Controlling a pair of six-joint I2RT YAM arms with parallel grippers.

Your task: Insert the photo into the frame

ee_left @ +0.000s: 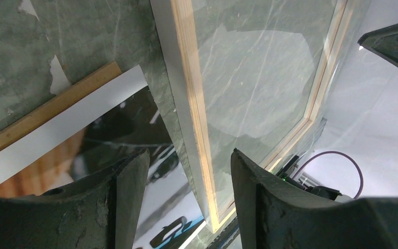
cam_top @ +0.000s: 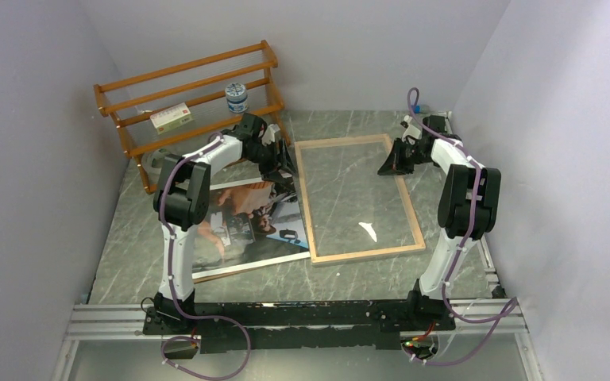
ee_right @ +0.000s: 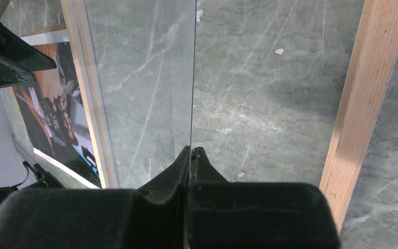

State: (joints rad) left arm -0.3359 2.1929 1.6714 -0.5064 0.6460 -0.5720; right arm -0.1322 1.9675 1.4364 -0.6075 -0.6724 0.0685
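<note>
The frame (cam_top: 365, 255) lies flat mid-table, pale wood rim up. The photo (cam_top: 242, 222), a dark glossy print with a white margin, lies left of it. My left gripper (cam_top: 283, 156) is open at the frame's far left corner. In the left wrist view its fingers (ee_left: 189, 153) straddle the left rim (ee_left: 186, 78) without touching it, with the photo (ee_left: 119, 124) beside it. My right gripper (cam_top: 387, 165) is over the frame's far right part. In the right wrist view it (ee_right: 192, 149) is shut on the edge of the clear pane (ee_right: 145, 78), inside the right rim (ee_right: 365, 93).
An orange-brown slatted rack (cam_top: 191, 87) stands at the back left with a small box (cam_top: 171, 117) and a jar (cam_top: 237, 98) on it. A brown backing sheet (ee_left: 46, 111) lies under the photo. Walls close in left, right and behind.
</note>
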